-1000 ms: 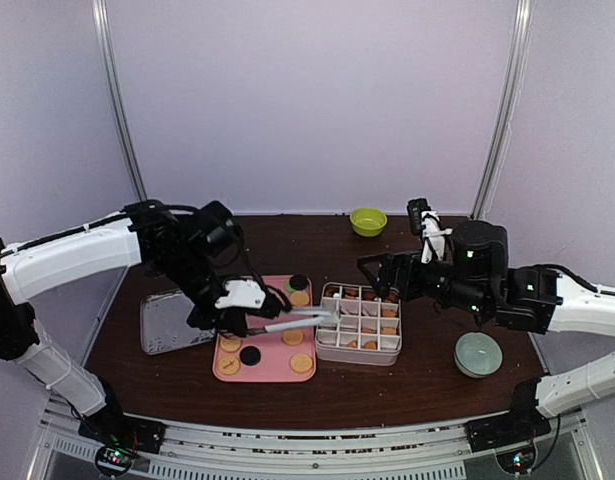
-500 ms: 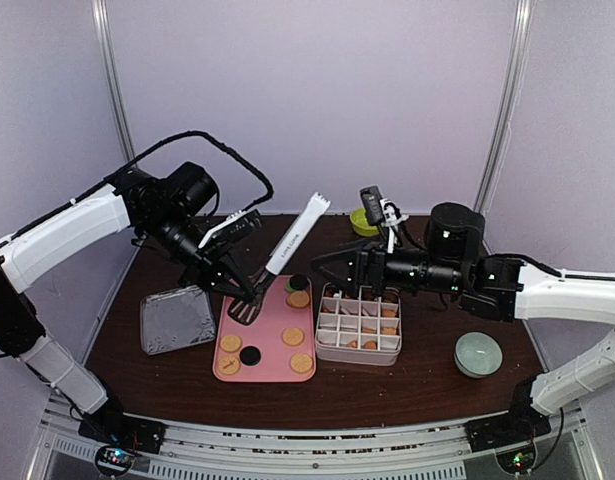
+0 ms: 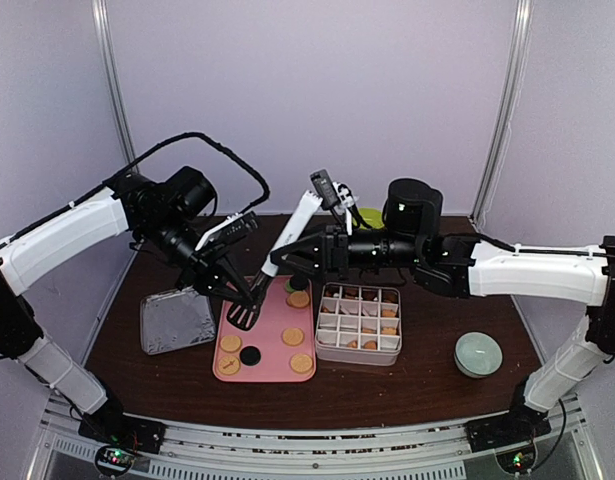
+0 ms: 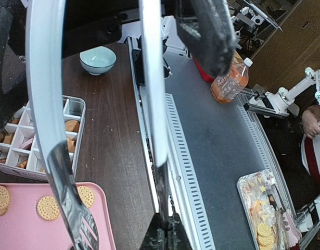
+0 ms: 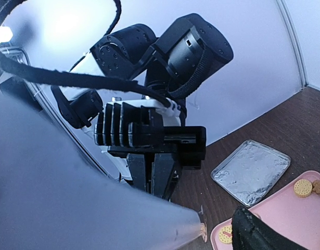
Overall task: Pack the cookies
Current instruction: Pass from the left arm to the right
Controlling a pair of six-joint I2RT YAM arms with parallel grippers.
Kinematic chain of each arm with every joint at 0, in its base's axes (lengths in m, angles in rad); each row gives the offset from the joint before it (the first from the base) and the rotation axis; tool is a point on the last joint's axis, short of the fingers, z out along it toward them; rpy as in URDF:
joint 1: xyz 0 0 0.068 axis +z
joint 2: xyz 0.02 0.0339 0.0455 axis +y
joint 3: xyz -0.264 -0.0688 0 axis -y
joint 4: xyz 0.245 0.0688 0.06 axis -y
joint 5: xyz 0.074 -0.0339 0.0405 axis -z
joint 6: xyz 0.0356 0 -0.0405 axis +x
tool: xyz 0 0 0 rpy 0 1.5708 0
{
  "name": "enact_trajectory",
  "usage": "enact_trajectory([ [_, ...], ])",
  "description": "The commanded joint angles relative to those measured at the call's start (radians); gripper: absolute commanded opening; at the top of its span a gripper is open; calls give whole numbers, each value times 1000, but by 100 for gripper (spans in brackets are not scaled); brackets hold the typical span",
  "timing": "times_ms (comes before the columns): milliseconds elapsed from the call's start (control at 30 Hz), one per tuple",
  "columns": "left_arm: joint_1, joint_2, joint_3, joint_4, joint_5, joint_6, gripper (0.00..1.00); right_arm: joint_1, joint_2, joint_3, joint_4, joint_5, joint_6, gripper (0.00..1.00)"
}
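Golden cookies [image 3: 293,337] and two black ones [image 3: 250,354] lie on a pink tray [image 3: 272,372]; more fill a white divided box [image 3: 359,322]. My left gripper [image 3: 255,290] is shut on one arm of the metal tongs [image 3: 287,232] and holds them tilted above the tray, slotted tips down. In the left wrist view its fingers [image 4: 167,237] pinch that arm [image 4: 152,104]. My right gripper [image 3: 287,262] is open, its jaws either side of the tongs' white handle. One black fingertip [image 5: 258,232] shows beside the blurred handle.
A steel tray [image 3: 177,320] lies left of the pink tray. A pale bowl [image 3: 478,354] stands at the right front, and a green bowl [image 3: 367,213] at the back is partly hidden by my right arm. Cookies [image 4: 46,207] show on the pink tray below the tongs.
My left gripper raised the tongs above the tray and tilted them handle up, then held still. My right arm swung left and its gripper reached the tongs' handle.
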State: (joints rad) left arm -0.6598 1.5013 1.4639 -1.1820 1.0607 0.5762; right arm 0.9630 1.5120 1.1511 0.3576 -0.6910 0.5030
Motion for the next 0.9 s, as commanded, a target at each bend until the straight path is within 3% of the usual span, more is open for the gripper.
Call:
enact_trajectory([
  [0,5,-14,-4,-2,24,26,0,-15,32,59,-7,-133,-5,84],
  [433,6,-14,-20,-21,1,50,0,-70,58,158,-254,-255,-106,71],
  [867,5,28,9,-90,36,89,0,-67,81,171,-229,-221,-72,54],
])
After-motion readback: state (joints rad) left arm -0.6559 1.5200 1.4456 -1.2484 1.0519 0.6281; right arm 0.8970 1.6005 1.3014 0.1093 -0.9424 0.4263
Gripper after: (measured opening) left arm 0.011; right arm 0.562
